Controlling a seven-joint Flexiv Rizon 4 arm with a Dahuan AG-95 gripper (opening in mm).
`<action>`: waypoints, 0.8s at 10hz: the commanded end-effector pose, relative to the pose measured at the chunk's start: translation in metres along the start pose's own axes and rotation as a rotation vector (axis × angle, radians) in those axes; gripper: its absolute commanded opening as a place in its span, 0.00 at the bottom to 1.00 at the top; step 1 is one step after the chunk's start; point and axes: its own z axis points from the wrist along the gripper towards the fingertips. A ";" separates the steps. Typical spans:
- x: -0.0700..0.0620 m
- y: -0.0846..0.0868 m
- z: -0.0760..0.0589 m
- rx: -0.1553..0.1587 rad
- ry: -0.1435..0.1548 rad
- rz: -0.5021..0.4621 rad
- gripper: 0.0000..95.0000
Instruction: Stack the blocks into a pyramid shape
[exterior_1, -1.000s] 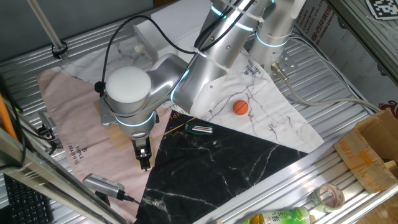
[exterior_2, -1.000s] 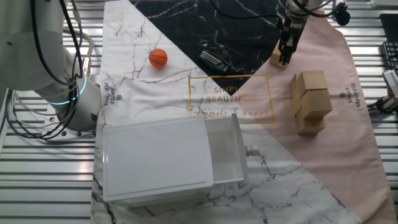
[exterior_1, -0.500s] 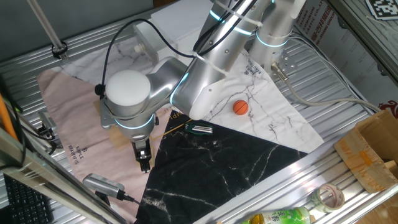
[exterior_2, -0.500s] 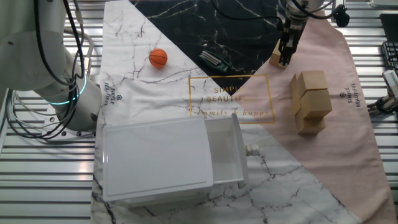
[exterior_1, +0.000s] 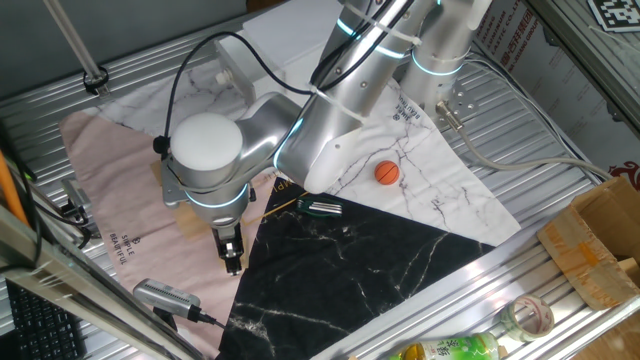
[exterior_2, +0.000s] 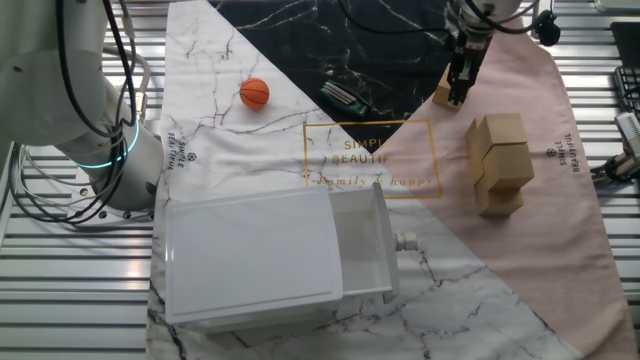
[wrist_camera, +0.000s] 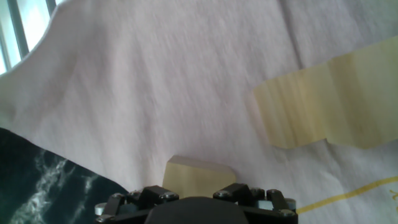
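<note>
While the pincer (exterior_2: 458, 97) sits clamped on one loose block (exterior_2: 443, 88) near the worktop's edge, the other blocks (exterior_2: 503, 162) sit stacked close by.

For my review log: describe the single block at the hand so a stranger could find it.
Start at the pink cloth. The lone block lies near its edge with the black marble sheet, directly under the hand. Unlike the stacked blocks, it sits alone.
</note>
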 end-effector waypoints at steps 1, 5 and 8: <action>0.000 0.000 0.000 0.001 -0.001 0.001 0.20; 0.000 0.000 0.000 0.001 -0.004 0.001 0.00; 0.000 0.000 0.000 0.005 -0.004 0.000 0.00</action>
